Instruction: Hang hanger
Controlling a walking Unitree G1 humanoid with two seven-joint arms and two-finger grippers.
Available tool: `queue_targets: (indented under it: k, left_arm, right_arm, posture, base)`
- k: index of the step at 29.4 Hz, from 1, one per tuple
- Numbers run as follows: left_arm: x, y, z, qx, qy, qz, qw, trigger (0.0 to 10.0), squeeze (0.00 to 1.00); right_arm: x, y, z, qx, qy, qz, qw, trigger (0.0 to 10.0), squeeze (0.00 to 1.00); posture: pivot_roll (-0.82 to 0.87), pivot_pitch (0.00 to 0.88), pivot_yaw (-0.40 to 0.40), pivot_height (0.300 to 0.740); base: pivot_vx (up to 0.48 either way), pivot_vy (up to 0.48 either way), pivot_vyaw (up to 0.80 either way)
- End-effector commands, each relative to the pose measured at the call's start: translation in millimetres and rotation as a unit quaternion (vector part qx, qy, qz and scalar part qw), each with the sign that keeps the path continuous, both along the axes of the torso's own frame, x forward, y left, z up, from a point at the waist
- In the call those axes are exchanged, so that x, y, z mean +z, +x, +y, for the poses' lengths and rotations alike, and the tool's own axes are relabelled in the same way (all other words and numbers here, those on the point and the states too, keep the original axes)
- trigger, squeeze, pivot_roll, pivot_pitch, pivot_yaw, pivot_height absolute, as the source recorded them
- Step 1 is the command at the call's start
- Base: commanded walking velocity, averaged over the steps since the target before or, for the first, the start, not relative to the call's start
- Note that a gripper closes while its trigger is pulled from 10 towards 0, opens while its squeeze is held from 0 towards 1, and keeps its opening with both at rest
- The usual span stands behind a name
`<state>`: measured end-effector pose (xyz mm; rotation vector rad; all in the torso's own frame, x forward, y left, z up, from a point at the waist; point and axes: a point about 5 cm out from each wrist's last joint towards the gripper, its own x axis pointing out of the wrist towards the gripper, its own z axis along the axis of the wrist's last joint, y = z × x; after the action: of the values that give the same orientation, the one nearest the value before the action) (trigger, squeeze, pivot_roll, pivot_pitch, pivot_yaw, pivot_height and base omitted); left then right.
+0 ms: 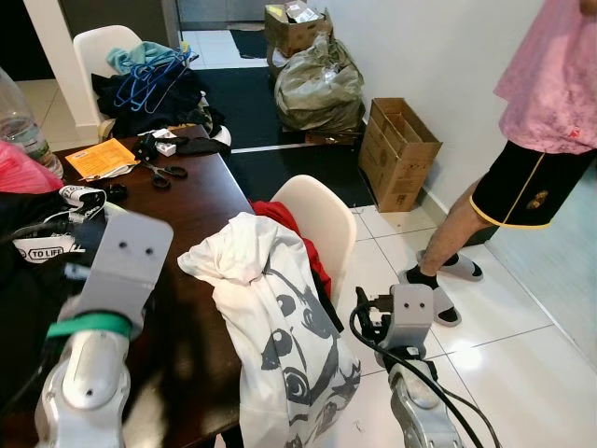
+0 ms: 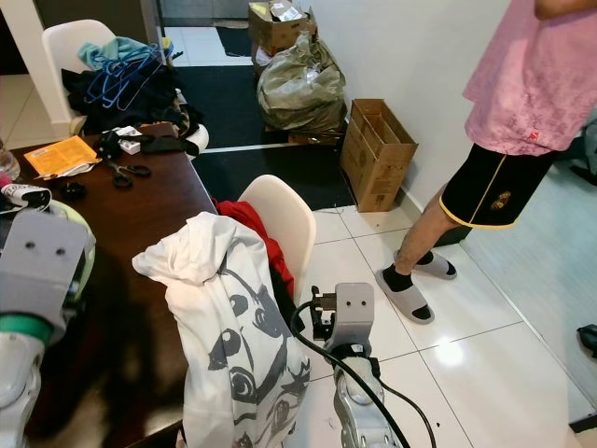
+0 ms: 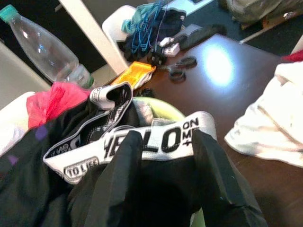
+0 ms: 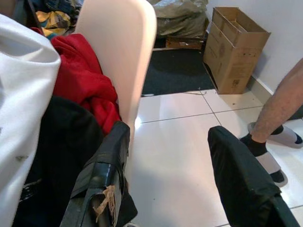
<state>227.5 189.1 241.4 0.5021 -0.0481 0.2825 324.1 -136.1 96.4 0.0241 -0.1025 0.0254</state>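
Your left gripper (image 3: 163,175) hovers with fingers spread and nothing held, over the black shorts (image 3: 142,142) with the white waistband on the dark table (image 1: 201,201). Your right gripper (image 4: 170,175) is also wide open and empty, low beside the white chair (image 1: 322,219). The blue hangers (image 1: 154,75) lie on a clothes pile on the far chair (image 1: 98,42), at about twelve o'clock from the left gripper and well apart. To do this well, I'd judge you must step around the table, close in squarely, then pinch one hanger's hook, not the tangle.
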Motion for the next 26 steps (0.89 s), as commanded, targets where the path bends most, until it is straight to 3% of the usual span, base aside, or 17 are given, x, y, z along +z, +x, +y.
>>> queue_targets:
  k: [1,6,9,10,11,12,20,22,23,24,25,26]
  left_arm:
    - [-4.7,-3.2,1.9,0.009,-0.018,0.025,0.999,10.0,0.00]
    - [-13.8,-3.6,5.7,0.019,-0.026,0.064,0.997,10.0,0.00]
    - [-19.0,-4.0,12.7,0.037,-0.005,0.086,0.996,10.0,0.00]
    - [-18.9,-3.6,16.1,0.044,0.014,0.086,0.995,2.2,0.00]
    - [-18.9,-3.6,16.1,0.044,0.014,0.086,0.995,2.2,0.00]
    - [-18.4,-4.0,18.7,0.051,0.024,0.083,0.995,0.0,0.00]
    - [-2.5,-4.0,19.0,0.069,0.101,0.020,0.992,0.0,0.00]
    - [8.0,-3.2,12.9,0.059,0.118,-0.023,0.991,0.0,0.00]
    - [18.6,-2.5,4.3,0.036,0.122,-0.066,0.990,0.0,0.00]
    - [18.6,-2.5,4.3,0.036,0.122,-0.066,0.990,0.0,0.00]
    - [26.1,-2.8,-1.7,0.020,0.125,-0.096,0.987,0.0,0.00]
    - [37.6,-2.3,-15.7,-0.026,0.125,-0.139,0.982,8.0,0.00]
  right_arm:
    - [-9.7,-3.2,-1.8,-0.001,0.000,0.022,1.000,10.0,0.00]
    - [-9.6,-3.5,-2.3,-0.001,0.000,0.022,1.000,10.0,0.00]
    - [-9.8,-4.1,-3.0,-0.003,0.001,0.022,1.000,10.0,0.00]
    - [-9.9,-4.4,-3.0,-0.004,0.001,0.022,1.000,10.0,0.00]
    - [-9.9,-4.4,-3.0,-0.004,0.001,0.022,1.000,10.0,0.00]
    - [-9.7,-4.3,-2.8,-0.004,0.002,0.021,1.000,10.0,0.00]
    - [0.4,-0.4,-0.2,-0.002,0.009,0.003,1.000,10.0,0.00]
    - [5.7,1.6,0.2,-0.001,0.012,-0.007,1.000,10.0,0.00]
    - [9.9,2.8,0.4,-0.001,0.013,-0.015,1.000,10.0,0.00]
    - [9.9,2.8,0.4,-0.001,0.013,-0.015,1.000,10.0,0.00]
    - [12.7,3.6,0.6,-0.001,0.014,-0.020,1.000,10.0,0.00]
    - [18.6,5.1,1.0,0.000,0.015,-0.031,0.999,10.0,0.00]
  posture:
    - [0.02,0.171,0.005,0.740]
    - [0.02,0.167,0.010,0.740]
    - [0.02,0.165,0.011,0.740]
    - [0.01,0.160,0.014,0.740]
    - [0.01,0.160,0.014,0.740]
    - [0.01,0.159,0.015,0.740]
    - [0.01,0.150,0.014,0.740]
    - [0.01,0.150,0.013,0.740]
    - [0.01,0.151,0.013,0.740]
    - [0.01,0.151,0.013,0.740]
    - [0.01,0.151,0.013,0.740]
    - [0.02,0.151,0.010,0.740]
  base:
    - [0.000,0.000,0.00]
    - [0.000,0.000,0.00]
    - [0.000,0.000,0.00]
    - [0.000,0.000,0.00]
    - [0.000,0.000,0.00]
    - [0.000,0.000,0.00]
    - [0.000,0.000,0.00]
    - [0.000,0.000,0.00]
    - [0.000,0.000,0.00]
    - [0.000,0.000,0.00]
    - [0.000,0.000,0.00]
    - [0.000,0.000,0.00]
